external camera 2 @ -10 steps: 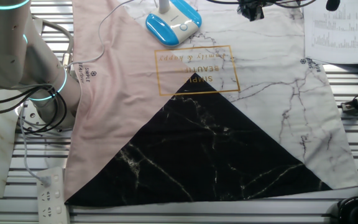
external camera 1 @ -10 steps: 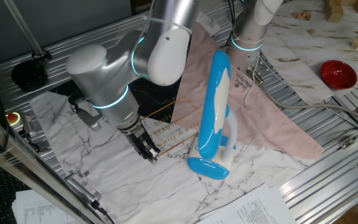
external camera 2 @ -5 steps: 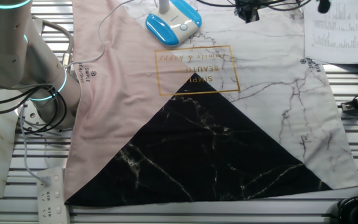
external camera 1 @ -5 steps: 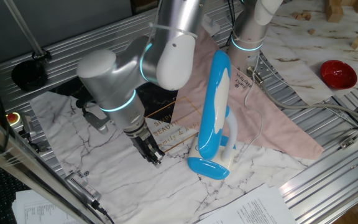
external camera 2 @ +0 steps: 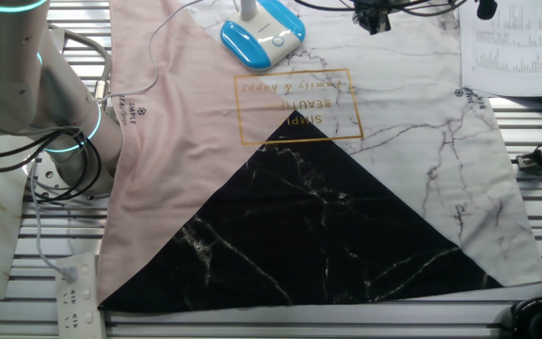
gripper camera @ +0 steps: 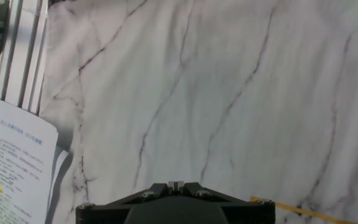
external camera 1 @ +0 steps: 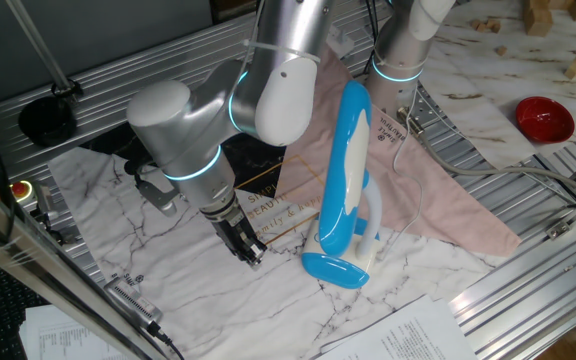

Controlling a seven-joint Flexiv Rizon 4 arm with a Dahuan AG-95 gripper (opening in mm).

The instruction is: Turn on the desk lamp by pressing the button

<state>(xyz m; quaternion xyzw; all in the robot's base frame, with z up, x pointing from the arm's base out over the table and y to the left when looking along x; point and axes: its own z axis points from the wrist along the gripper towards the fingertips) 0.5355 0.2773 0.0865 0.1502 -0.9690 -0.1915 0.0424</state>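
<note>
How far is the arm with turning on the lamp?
Nothing looks done yet: the lamp shows no light. In hand is the approach: the gripper hangs low over the marble cloth, beside the lamp's base and apart from it; the hand view shows only cloth and a printed sheet. Left: moving over the base and pressing the button.

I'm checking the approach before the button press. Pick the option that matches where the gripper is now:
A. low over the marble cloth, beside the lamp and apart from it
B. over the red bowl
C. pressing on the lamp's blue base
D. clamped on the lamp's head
A: in one fixed view the gripper hangs low over the marble cloth, with a clear gap to the desk lamp.
</note>
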